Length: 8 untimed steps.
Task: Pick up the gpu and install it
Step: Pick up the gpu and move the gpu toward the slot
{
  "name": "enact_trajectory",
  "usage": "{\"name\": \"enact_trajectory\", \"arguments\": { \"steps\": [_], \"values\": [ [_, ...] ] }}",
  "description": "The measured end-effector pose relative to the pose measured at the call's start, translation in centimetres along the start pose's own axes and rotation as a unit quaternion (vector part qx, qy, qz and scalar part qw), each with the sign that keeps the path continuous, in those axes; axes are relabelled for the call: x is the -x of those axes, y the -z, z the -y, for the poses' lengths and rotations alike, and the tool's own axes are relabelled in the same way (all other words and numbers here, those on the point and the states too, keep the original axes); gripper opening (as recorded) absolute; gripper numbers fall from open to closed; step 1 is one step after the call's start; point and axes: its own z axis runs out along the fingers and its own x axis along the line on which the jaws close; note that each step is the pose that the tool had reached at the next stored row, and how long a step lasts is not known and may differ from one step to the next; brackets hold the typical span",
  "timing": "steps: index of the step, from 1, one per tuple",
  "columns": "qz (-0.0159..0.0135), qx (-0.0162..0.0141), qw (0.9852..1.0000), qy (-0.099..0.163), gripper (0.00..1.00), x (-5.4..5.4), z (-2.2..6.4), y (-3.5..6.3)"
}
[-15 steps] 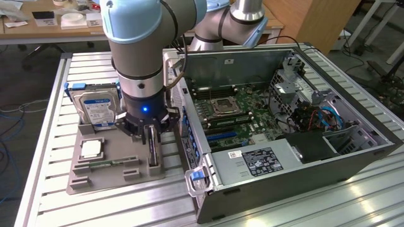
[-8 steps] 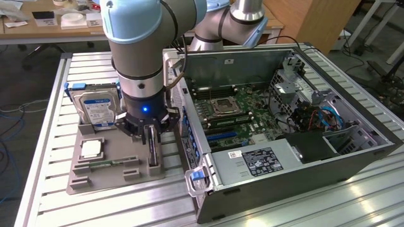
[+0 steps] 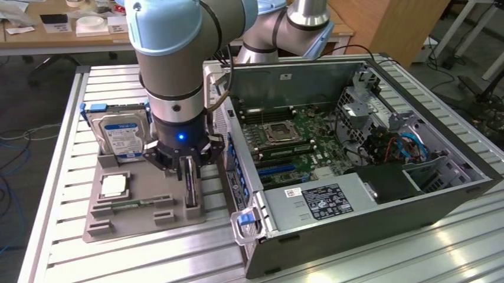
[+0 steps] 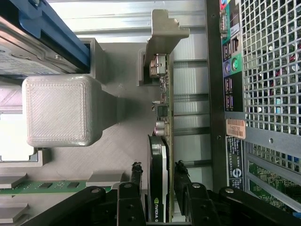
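From my console, the gripper sits low over the grey holder tray with its jaws spread. In the wrist view the two fingers straddle the gpu, one on the cooler face and one on the board face, with a thin sliver of gap on each side. I read that as lined up around the card, not clamped.

The gpu stands on its long edge in a slot of the tray, just beside the open computer case. Upright like this, both flat faces are offered to the fingers. Its silver bracket points away from the wrist.

The card's lower edge is buried in the slot, so I cannot see its connector. In the exterior view the fingertips blur into the dark card. The arm also cuts off part of the hard drive behind it, and the rear of the tray is hard to make out.
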Motion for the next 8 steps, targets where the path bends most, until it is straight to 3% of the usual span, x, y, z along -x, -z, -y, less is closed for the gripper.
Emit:
{"name": "enact_trajectory", "arguments": {
  "steps": [8],
  "values": [
    [0.0,0.0,1.0,0.0,0.42,0.0,0.0,0.0]
  ]
}}
